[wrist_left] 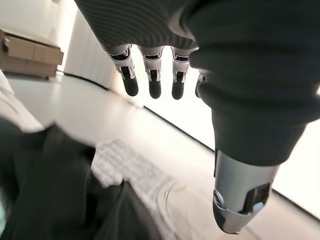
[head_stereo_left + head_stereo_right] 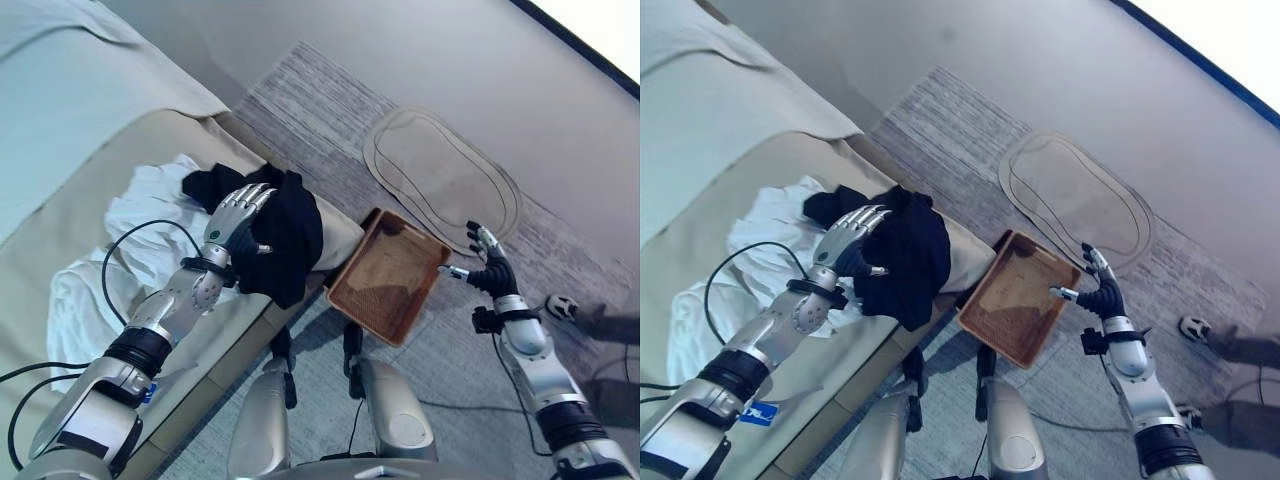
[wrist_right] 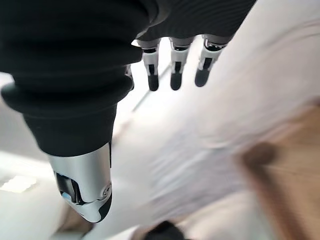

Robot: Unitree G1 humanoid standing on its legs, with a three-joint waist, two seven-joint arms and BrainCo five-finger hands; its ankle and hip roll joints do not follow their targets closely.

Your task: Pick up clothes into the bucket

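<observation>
Black garment point(image 2: 285, 235) lies bunched on the beige bed point(image 2: 60, 210), at its near right edge, partly on top of white clothes point(image 2: 150, 225) spread to its left. Left hand point(image 2: 238, 215) rests over the black garment's left part, fingers point(image 1: 152, 82) straight and slightly spread, holding nothing; whether the tips touch the cloth cannot be told. Brown wicker tray-like basket point(image 2: 385, 275) sits tilted on the grey floor just right of the bed, empty. Right hand point(image 2: 488, 262) hovers at the basket's right edge, fingers point(image 3: 175, 75) straight and open, thumb apart, gripping nothing. Oval beige mat point(image 2: 440, 180) lies on the floor beyond the basket.
</observation>
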